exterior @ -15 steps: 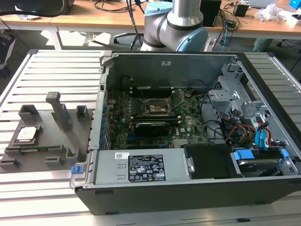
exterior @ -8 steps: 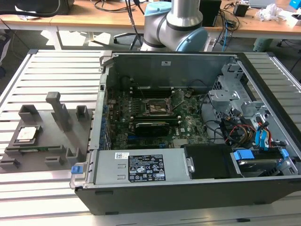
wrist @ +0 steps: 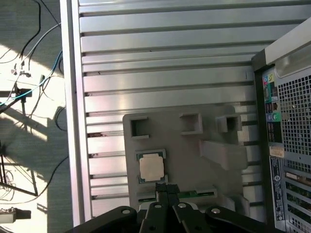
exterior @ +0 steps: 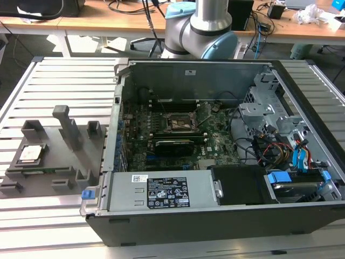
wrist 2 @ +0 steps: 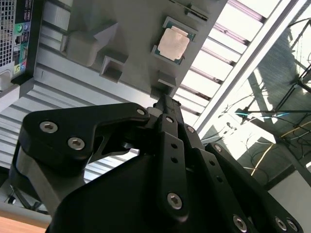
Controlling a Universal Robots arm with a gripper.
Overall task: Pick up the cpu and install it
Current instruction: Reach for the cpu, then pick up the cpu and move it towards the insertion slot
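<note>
Cpu (exterior: 30, 155) is sitting in its square nest on the grey tray (exterior: 59, 162), silvery top facing up. It's lying out toward the exterior view's left, well apart from the open computer case (exterior: 188, 216). The tray is resting on the slatted metal table (exterior: 59, 75) just beside the case, with a few upright blocks (exterior: 67, 121) standing around the chip.

Your gripper (wrist: 164, 188) is hanging over the tray with its jaws pressing together and nothing between them, so you're carrying nothing right now. In the first wrist view the closed tips are lining up near one edge of the cpu (wrist: 151, 167). In the second wrist view the gripper (wrist 2: 164, 101) is pointing toward the same corner of the tray (wrist 2: 131, 29), and the cpu (wrist 2: 173, 44) is lying flat past a small block. It's not touching the chip in either view, and you're floating well above it.

Over in the exterior view, the case is lying on its side with the panel off. The motherboard (exterior: 161, 145) is facing up and the socket (exterior: 178, 123) is sitting near the middle of the board with a dark frame around it. The arm (exterior: 199, 24) is rising behind the far wall of the case.
</note>
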